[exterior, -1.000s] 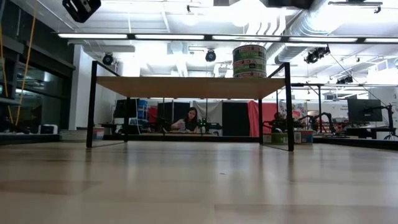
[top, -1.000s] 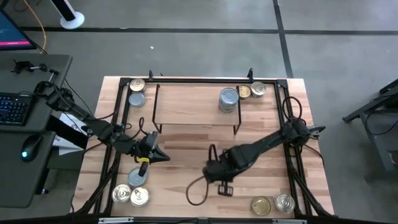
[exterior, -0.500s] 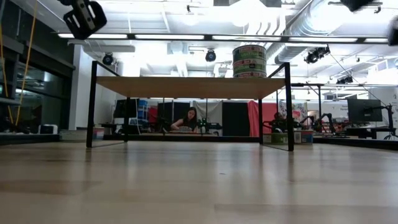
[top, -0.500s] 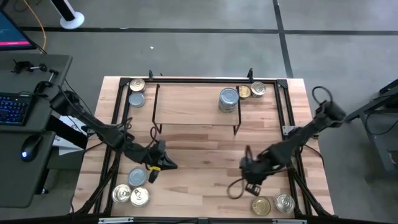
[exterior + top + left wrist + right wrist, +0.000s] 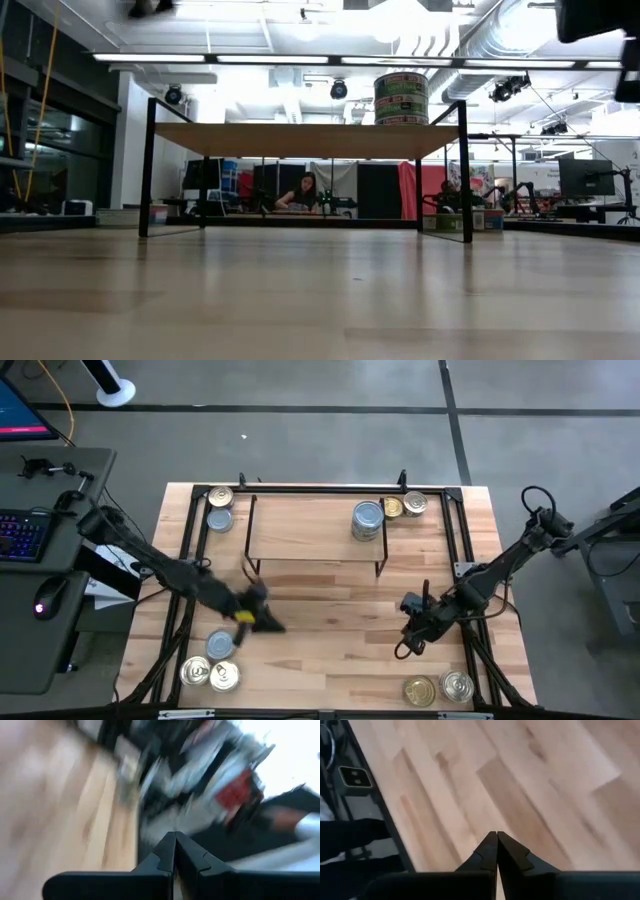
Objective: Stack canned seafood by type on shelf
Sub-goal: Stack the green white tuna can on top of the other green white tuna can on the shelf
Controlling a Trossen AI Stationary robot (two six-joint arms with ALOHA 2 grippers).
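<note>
- I am holding my right tool [image 5: 412, 628] over bare bench [image 5: 320, 650] on the right side, fingers pressed together with nothing between them; the two tins near the front right corner [image 5: 438, 688] are lying close by.
- My left tool [image 5: 262, 618] is hanging over the bench left of centre, in front of the shelf [image 5: 310, 532]; its fingers are meeting tip to tip in its wrist view, empty.
- One short stack of tins [image 5: 368, 520] is sitting at the shelf's right end, near the edge; I am judging that a careless arm passing there could knock it off.
- Other tins are waiting on the bench: three at the front left [image 5: 212, 665], two at the back left [image 5: 220, 507], two behind the shelf's right end [image 5: 404, 506].
- The tins are flat, round, smooth metal with gold or silver pull-tab tops; I am expecting slick sides that could slip or tilt under an off-centre pinch, and a crooked stack would slide.
- The shelf is a thin pale-wood board on slim black wire legs, so a heavy set-down could shift it, I am guessing.
- The loose cable by my right tool could snag.
</note>
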